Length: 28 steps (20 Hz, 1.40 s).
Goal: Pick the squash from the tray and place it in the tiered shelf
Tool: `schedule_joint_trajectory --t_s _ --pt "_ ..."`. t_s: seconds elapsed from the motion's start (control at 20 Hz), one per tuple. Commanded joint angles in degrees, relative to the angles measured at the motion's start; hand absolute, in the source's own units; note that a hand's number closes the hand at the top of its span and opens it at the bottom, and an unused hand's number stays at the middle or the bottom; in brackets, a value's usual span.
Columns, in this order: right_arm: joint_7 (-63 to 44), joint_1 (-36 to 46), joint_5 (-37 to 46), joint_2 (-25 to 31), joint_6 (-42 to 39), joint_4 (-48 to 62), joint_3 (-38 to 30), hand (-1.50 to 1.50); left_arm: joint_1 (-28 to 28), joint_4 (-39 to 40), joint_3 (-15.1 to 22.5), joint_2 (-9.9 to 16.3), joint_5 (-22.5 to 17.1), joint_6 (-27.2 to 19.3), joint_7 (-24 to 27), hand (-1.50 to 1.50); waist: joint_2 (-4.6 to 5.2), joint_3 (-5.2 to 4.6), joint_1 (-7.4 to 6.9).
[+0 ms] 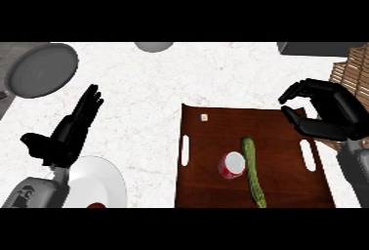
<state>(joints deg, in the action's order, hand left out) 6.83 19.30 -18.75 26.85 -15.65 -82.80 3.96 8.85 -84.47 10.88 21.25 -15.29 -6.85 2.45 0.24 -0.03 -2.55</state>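
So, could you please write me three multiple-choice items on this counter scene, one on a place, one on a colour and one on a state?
1. Where does the squash lie?
A. on the white plate
B. on the brown tray
C. in the grey pan

2. What colour is the cup beside the squash?
A. red and white
B. blue
C. yellow

3. How is the left hand?
A. curled round the squash
B. open, fingers straight
C. pressing on the tray

Answers:
1 B, the long green squash rests on the tray.
2 A, the cup has a red wall and a white inside.
3 B, the left hand shows open over bare counter, above the plate; the pan sits far left.
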Motion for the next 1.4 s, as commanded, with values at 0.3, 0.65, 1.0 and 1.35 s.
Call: schedule_joint_trajectory --t_s 0.3,0.65,1.0,1.35 --pt "20.1 -0.1 5.2 6.2 -28.1 16.9 5.1 -1.5 -0.8 -7.7 -0.3 2.2 2.8 -3.1 -8.8 0.0 -0.04 0.15 1.38" --pt "24.2 2.0 15.4 12.6 -26.6 14.0 3.6 -1.5 -3.6 -9.0 -2.5 2.6 2.7 -0.6 -9.0 0.0 -0.16 0.07 2.02" --pt "14.2 0.5 20.5 13.3 -24.0 0.0 8.0 -1.5 -5.2 -12.0 -3.4 2.0 4.7 -1.3 -9.9 0.0 -0.41 0.0 2.58" --pt "7.8 -3.1 26.4 10.0 -23.4 -8.6 9.5 -1.5 -4.3 -8.6 -7.4 1.8 2.3 4.4 -10.0 0.0 -0.32 0.0 2.74"
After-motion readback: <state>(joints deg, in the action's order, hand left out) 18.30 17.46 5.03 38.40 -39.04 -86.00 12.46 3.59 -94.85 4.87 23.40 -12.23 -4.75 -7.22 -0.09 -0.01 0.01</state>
